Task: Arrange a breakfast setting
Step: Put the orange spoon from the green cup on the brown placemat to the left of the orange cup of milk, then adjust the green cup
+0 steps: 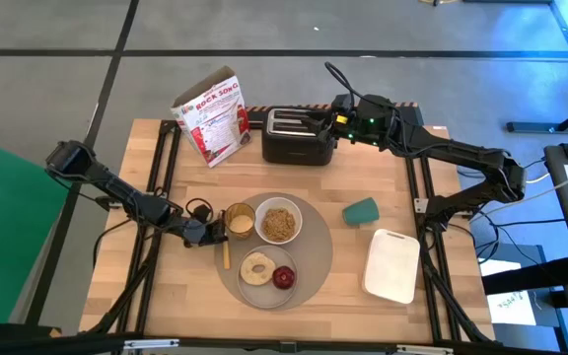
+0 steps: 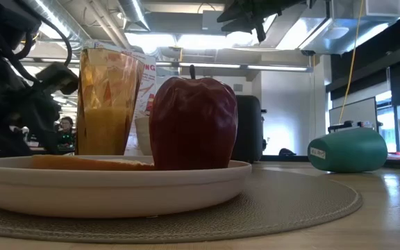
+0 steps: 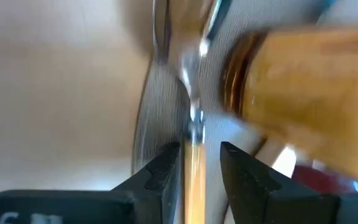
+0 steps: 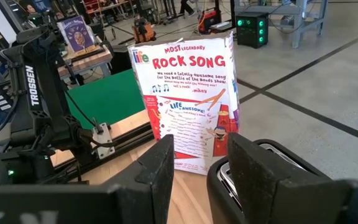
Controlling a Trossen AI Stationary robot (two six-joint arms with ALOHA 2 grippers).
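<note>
A round grey-beige placemat (image 1: 309,258) lies at the table's middle. On it stand a white bowl (image 1: 278,221) of cereal, an amber cup (image 1: 240,219), and a small white plate (image 1: 261,284) with a bagel (image 1: 258,267) and a red apple (image 1: 283,277). The wooden-handled utensil (image 1: 227,254) lies at the mat's left edge. My left gripper (image 1: 212,233) is low beside the cup and open. Its fingers stand on either side of the utensil's handle (image 3: 194,186). My right gripper (image 1: 316,122) is open and empty above the black toaster (image 1: 299,135).
A cereal box (image 1: 213,116) stands at the far left beside the toaster. A teal cup (image 1: 360,211) lies on its side right of the mat. A white rectangular tray (image 1: 392,264) lies at the near right.
</note>
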